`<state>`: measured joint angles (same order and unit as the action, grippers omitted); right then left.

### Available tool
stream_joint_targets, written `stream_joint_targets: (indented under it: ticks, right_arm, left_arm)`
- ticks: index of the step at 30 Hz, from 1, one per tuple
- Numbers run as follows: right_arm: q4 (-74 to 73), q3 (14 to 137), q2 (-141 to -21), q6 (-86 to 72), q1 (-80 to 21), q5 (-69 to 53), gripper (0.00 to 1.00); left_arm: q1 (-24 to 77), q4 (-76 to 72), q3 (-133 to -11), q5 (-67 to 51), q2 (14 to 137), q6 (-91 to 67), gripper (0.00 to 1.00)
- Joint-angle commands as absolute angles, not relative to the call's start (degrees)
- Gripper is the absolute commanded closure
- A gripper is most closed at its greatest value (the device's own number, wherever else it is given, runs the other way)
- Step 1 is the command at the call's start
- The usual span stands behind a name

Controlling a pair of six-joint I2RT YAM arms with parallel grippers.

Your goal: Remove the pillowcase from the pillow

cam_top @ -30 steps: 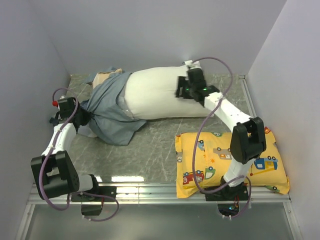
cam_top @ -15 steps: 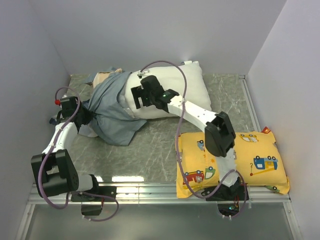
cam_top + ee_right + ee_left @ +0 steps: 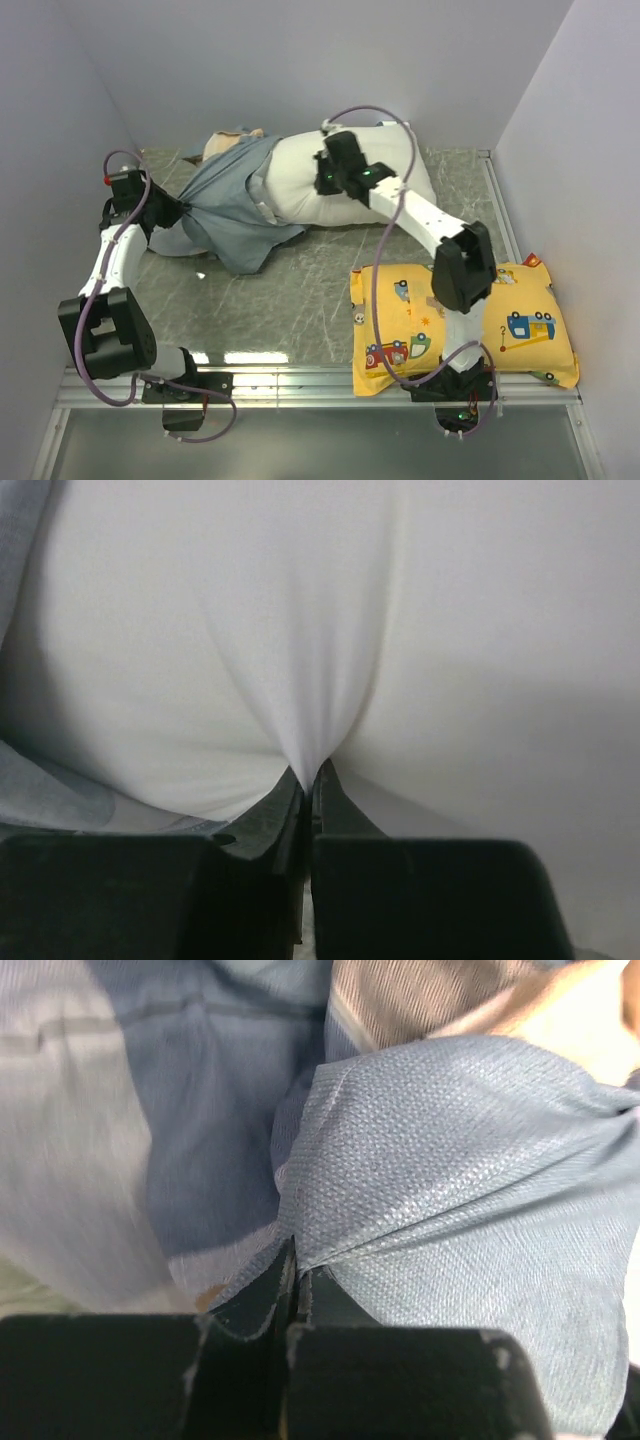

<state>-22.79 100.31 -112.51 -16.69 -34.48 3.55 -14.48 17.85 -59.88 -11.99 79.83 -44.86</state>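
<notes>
The big white pillow (image 3: 400, 165) lies at the back of the grey surface (image 3: 300, 285). Its left end is inside the pillowcase (image 3: 225, 205) — a blue-grey cover bunched up on the left side. The left fingers (image 3: 290, 1285) are pressed together on a fold of the pillowcase. The right fingers (image 3: 308, 800) pinch a little bit of the pillow's white cloth — it puckers up there. A yellow pillow (image 3: 520, 320) with cars lies well apart, near the front right.
</notes>
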Motion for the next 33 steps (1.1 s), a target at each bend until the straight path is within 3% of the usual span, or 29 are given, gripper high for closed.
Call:
stream_joint_targets:
  ticks: [1, 9, 12, 16, 19, 25, 28, 33]
  right_arm:
    - [-29.44, 97.74, -103.46, -16.52, -22.43, 13.27, 1.00]
    - [-29.97, 94.31, -96.42, -17.75, -18.28, 10.21, 1.00]
    - [-29.35, 94.74, -95.45, -17.14, -21.00, 8.34, 1.00]
    - [-31.64, 97.99, -97.47, -16.61, -24.17, 9.49, 1.00]
    - [-31.73, 98.44, -98.26, -17.05, -25.40, 9.05, 1.00]
    - [-32.69, 100.80, -100.10, -16.96, -27.33, 10.11, 1.00]
    - [-33.40, 102.30, -101.16, -16.88, -27.77, 10.19, 1.00]
    - [-34.01, 103.18, -101.95, -16.70, -29.00, 10.63, 1.00]
  left_arm:
    - [-21.09, 16.53, -63.54, -5.45, 81.47, -44.38, 0.99]
    - [-25.58, 16.09, -67.85, -7.19, 85.43, -43.16, 1.00]
    - [-21.02, 14.76, -69.51, -14.04, 85.87, -40.00, 0.80]
    - [-9.34, 21.70, -76.19, -6.96, 84.56, -32.80, 0.29]
    - [-3.44, 22.41, -73.84, -4.84, 79.38, -32.17, 0.13]
    - [12.81, 24.43, -63.30, 0.78, 68.39, -35.32, 0.07]
    - [25.53, 24.09, -57.41, 6.39, 65.75, -39.18, 0.06]
    - [32.34, 20.58, -51.08, 12.13, 67.49, -43.85, 0.05]
